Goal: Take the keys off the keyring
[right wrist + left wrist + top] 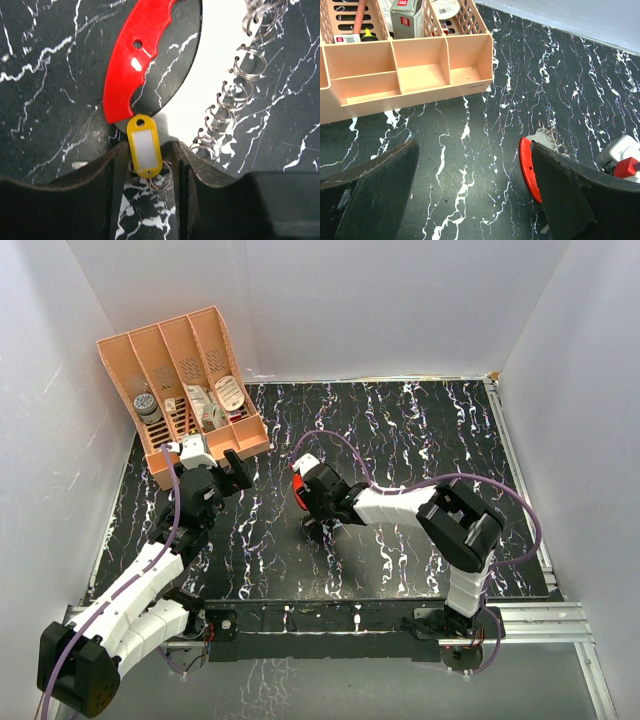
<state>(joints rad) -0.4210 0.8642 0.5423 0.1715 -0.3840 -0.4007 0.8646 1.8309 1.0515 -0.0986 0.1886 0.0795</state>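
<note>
The right gripper (148,152) is closing on the yellow key (144,137), low between its fingers. The small keyring (161,179) shows at the key's 5 o'clock, wedged against the right finger. A red piece (142,55) arcs toward 12 o'clock, and a coil of wire rings (230,95) lies at 2 o'clock. The whole bunch sits near the table's (420,430) middle.

The left gripper (475,200) hangs released and holds nothing, with the bunch at its 3 o'clock and the orange organiser (420,75) at 11.

Nothing anchors the bunch, so a pull would likely drag everything along. The smooth key could also slip free, or the ring could snag the coil.
</note>
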